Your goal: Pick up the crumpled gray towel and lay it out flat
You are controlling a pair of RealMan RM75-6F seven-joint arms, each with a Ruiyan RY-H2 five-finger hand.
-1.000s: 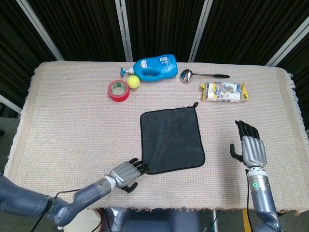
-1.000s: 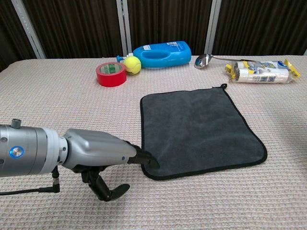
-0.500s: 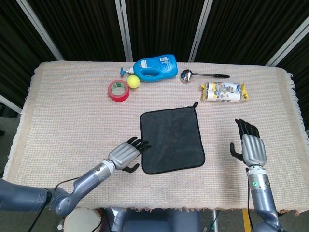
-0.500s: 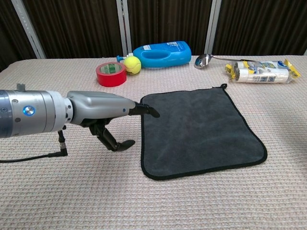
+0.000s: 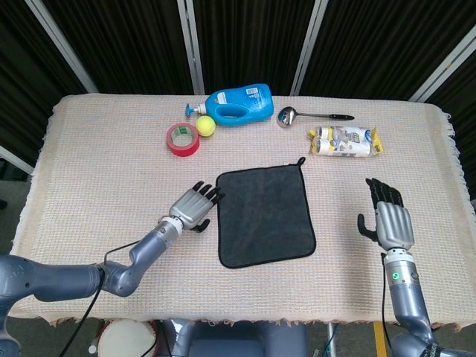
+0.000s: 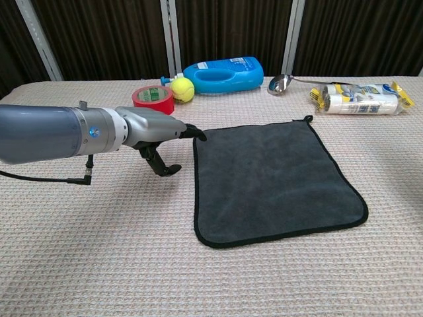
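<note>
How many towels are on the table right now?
1. The gray towel lies spread flat near the table's middle, just right of the left robot hand. No other towel shows in either view, and nothing on the table looks big enough to hide one.

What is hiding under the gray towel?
The gray towel lies flat on the woven tablecloth. No bump shows, but whatever it covers stays hidden.

Packet (image 5: 344, 140) print perhaps too small
</note>
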